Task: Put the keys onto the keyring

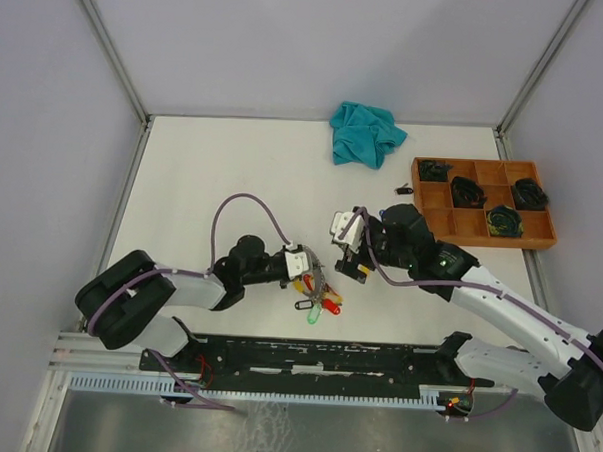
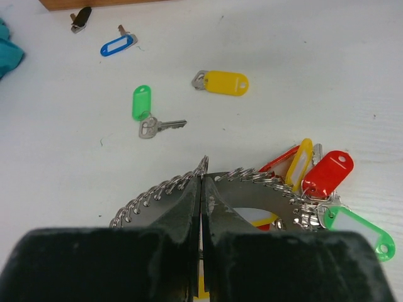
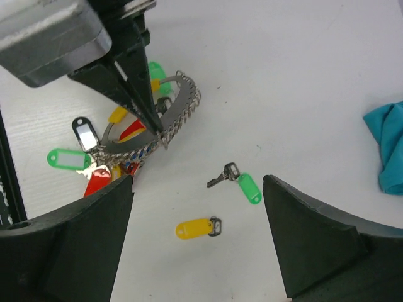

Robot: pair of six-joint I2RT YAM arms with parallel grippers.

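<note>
My left gripper [image 2: 201, 181] is shut on the keyring [image 2: 154, 195], a silver wire ring strung with many small loops, held just above the table. Keys with red [image 2: 327, 173], yellow [image 2: 299, 163] and green [image 2: 356, 228] tags hang on it at the right. In the top view it sits at centre [image 1: 314, 285]. My right gripper [image 3: 198, 182] is open and empty above two loose keys: one with a yellow tag [image 3: 196, 228], one with a green tag [image 3: 247, 187]. A blue-tagged key [image 2: 118, 44] lies farther off.
A wooden tray [image 1: 484, 162] with dark coiled items stands at the back right. A teal cloth [image 1: 366, 134] lies at the back centre. A small black item [image 2: 80, 19] lies near the blue-tagged key.
</note>
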